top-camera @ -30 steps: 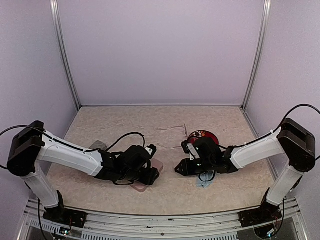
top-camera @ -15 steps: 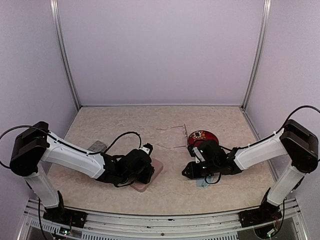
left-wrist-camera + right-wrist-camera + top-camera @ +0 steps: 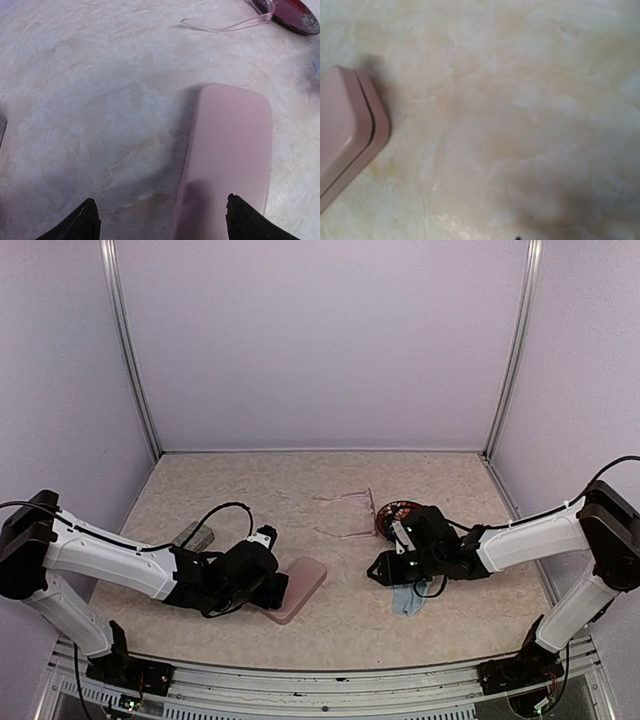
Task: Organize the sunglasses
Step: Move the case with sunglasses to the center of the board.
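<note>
The pale clear-pinkish sunglasses [image 3: 349, 514] lie open on the table at centre back; one slim arm [image 3: 225, 24] shows in the left wrist view. A round red patterned dish lies just right of them, partly behind my right arm, and its dark red edge [image 3: 292, 11] shows in the left wrist view. My left gripper [image 3: 279, 589] is open and empty, with its fingertips [image 3: 82, 223] astride the near end of the shut pink case [image 3: 231, 150]. My right gripper [image 3: 378, 568] hovers low over bare table; its fingers are out of its wrist view.
The pink case [image 3: 300, 585] lies at front centre and also shows in the right wrist view [image 3: 345, 131]. A grey case [image 3: 194, 534] lies at the left. A light-blue cloth [image 3: 406, 600] lies under my right arm.
My left gripper has pulled back to the left and now hangs over only the near end of the pink case. My right gripper has drawn back to the right, away from the case.
</note>
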You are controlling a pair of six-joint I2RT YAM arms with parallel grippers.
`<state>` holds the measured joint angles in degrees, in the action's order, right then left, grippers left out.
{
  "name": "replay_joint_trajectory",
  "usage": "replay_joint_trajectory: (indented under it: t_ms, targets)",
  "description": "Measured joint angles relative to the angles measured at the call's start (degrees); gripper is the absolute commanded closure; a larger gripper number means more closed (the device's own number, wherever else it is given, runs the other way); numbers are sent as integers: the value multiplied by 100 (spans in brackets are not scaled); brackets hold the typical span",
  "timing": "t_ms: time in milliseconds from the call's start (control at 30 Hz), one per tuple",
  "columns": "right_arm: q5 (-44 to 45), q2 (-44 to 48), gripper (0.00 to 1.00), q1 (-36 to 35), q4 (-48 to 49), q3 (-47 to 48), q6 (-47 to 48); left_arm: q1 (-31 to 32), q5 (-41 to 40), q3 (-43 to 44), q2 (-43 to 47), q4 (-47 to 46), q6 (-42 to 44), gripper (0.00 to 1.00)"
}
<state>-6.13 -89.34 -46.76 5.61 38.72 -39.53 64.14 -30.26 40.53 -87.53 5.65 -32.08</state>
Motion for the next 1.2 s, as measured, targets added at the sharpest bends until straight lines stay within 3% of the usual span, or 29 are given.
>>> replay_joint_trajectory:
  t_ms: [167,400,533,700,867,1067,1200]
  targets:
    - [133,164,54,96,-275,0,31,247,31,310,-57,-17,299,5]
    - [516,839,38,688,-896,2,245,643,-105,1322,-1353,70,765,1]
    - [745,938,36,966,-1244,149,422,739,-417,1676,-1932,291,852,1]
    - [962,774,36,1032,-1480,599,669,621,-732,1720,-1987,645,769,1]
    - [911,671,36,1032,-1456,671,763,278,-748,1320,-1676,702,608,1]
    - [597,597,36,1032,-1161,450,761,-990,-313,457,-581,686,595,1]
    - [457,599,36,1032,-1014,271,756,-1486,-61,144,251,691,603,1]
